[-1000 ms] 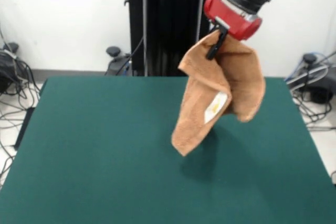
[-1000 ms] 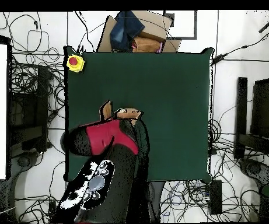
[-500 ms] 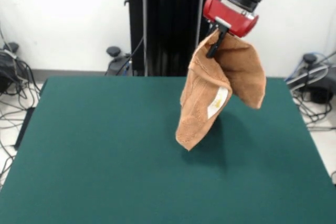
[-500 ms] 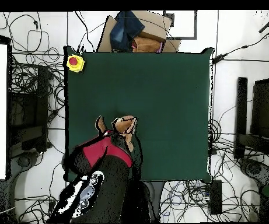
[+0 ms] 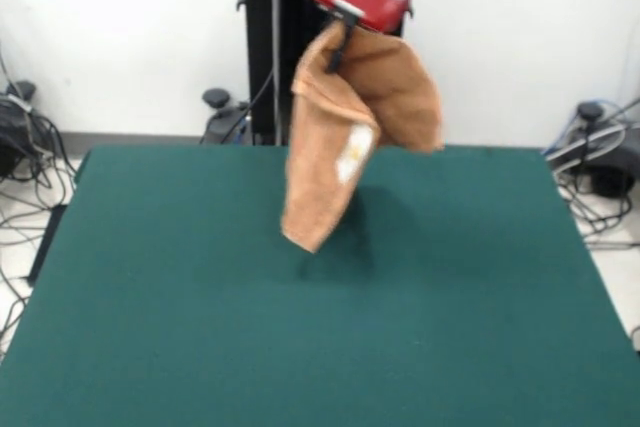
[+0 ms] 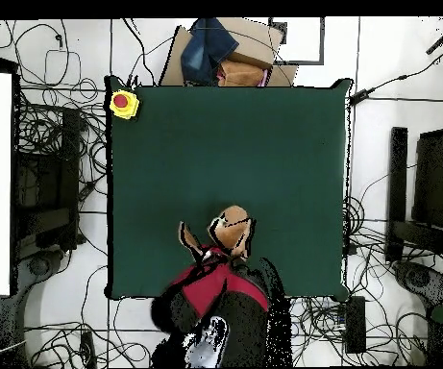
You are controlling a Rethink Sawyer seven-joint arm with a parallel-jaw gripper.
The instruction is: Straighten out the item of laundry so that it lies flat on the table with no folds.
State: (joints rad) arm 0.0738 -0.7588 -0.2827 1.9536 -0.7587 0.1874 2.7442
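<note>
One towel (image 5: 345, 137) hangs fully off the tabletop (image 5: 150, 327), pinched at its top edge by the pincer (image 5: 338, 50), whose black fingers are pressed together on the cloth just below the red wrist. Below the pincer it droops in two folded lobes, long one w/ white label (image 5: 351, 154) straight down, shorter one out to the side, lowest corner clear of the green felt, shadow beneath. Overhead: towel (image 6: 231, 231) bunched just ahead of the arm, near the tabletop (image 6: 263, 135) edge by the base.
</note>
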